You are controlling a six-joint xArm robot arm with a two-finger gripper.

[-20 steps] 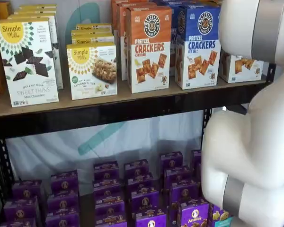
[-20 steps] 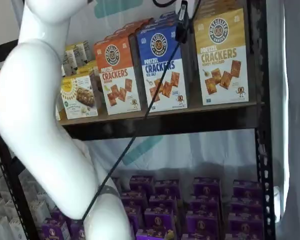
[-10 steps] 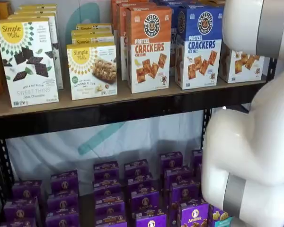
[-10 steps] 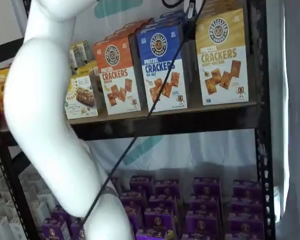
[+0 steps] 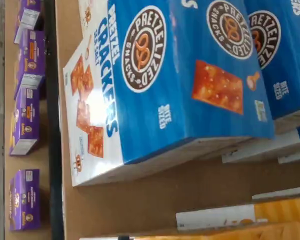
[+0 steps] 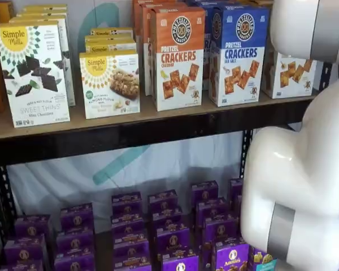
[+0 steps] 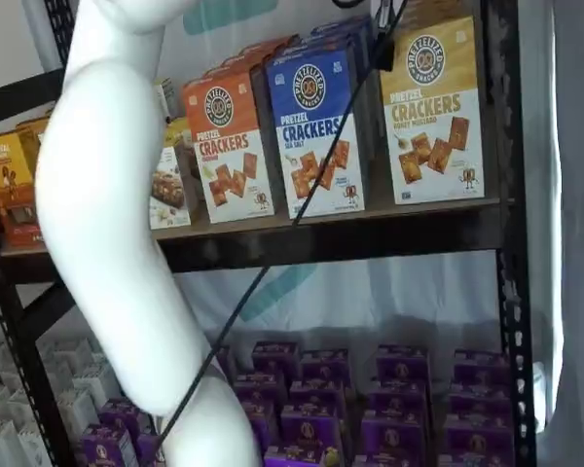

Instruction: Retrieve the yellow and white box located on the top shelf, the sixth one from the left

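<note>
I take the blue pretzel crackers carton (image 7: 321,126) as my landmark. The robot's white arm (image 7: 107,243) fills the foreground well to its left in a shelf view. The top shelf (image 7: 389,210), a long tan wooden board with a black metal front rail, runs directly beneath it. The yellow and white box (image 7: 433,107), a tall carton with a golden-yellow top over a white lower front printed with brown crackers, stands upright just beside the blue carton. It is on the side away from the orange crackers carton (image 7: 229,146). A thin black cable (image 7: 302,209) slants across the blue carton's front.

In the wrist view I am looking down on the blue carton's top, with a strip of golden-yellow carton (image 5: 280,212) just beside it across a bare gap of board.

I can see the tool in only one shelf view. Its jaws are spread to their widest and, as far as I can judge, hold nothing, since every carton sits on the shelf.

I expect the yellow and white box to be light. Its thin cardboard should be stiff at the edges but dent on the broad faces, and its print looks smooth and a little slippery. I would grip it across the narrow sides near the top, using the gap beside the blue carton.
</note>
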